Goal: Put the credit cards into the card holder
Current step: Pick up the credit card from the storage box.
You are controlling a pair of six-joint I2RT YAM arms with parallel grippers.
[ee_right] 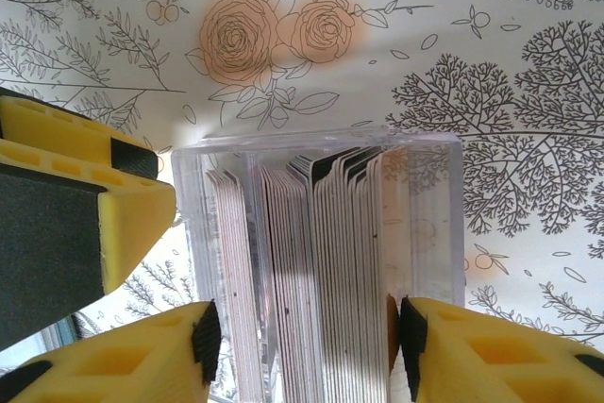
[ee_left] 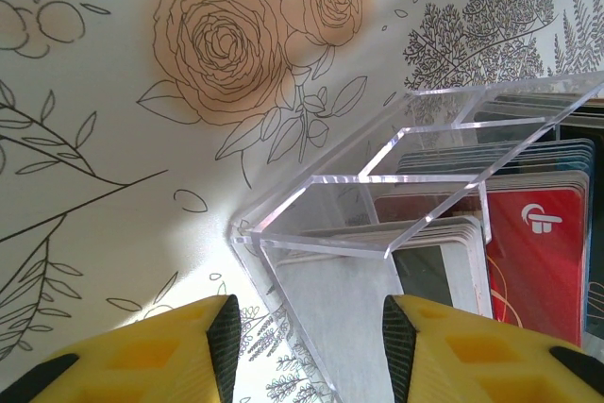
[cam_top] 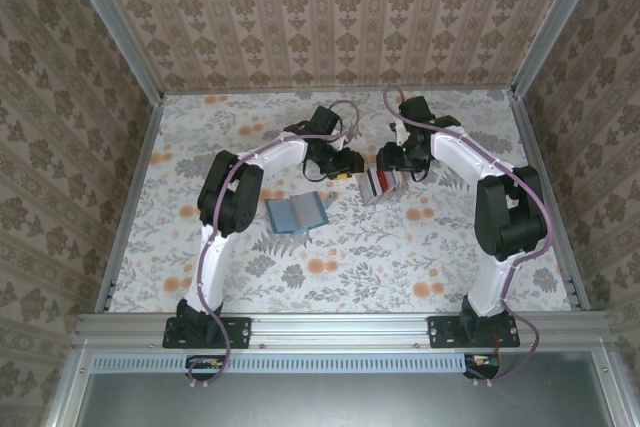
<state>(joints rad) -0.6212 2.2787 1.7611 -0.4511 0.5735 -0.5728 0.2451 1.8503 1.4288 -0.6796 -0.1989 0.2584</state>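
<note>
Overhead view. The card holder point(cam_top: 297, 213), a teal wallet, lies opened flat on the flowered table point(cam_top: 250, 127), a little left of the frame's centre. It is apart from both arms. To its upper right stands a clear slotted rack point(cam_top: 368, 197) that holds the credit cards point(cam_top: 384, 182) upright. The left gripper point(cam_top: 345, 169) sits just beside the rack's left side, and the right gripper point(cam_top: 393, 159) sits at its upper edge.

Left wrist view. We see the left gripper's two yellow fingers point(ee_left: 179, 351) at the bottom edge, standing partly apart. A corner of the rack reaches down between them. A strip of bare table separates the left finger from the rack, and nothing is clasped. A red card point(ee_left: 538, 252) stands in a slot at the right of the frame, with grey and dark cards behind it.

Right wrist view. The cards appear edge-on, packed in a row in the middle of the frame. The right gripper's fingers point(ee_right: 491, 351) stand apart at the bottom edge, one on either side of the row. We cannot tell whether their pads press on the rack or the cards. A finger of the left gripper shows at the left edge, close beside the rack's left wall.
</note>
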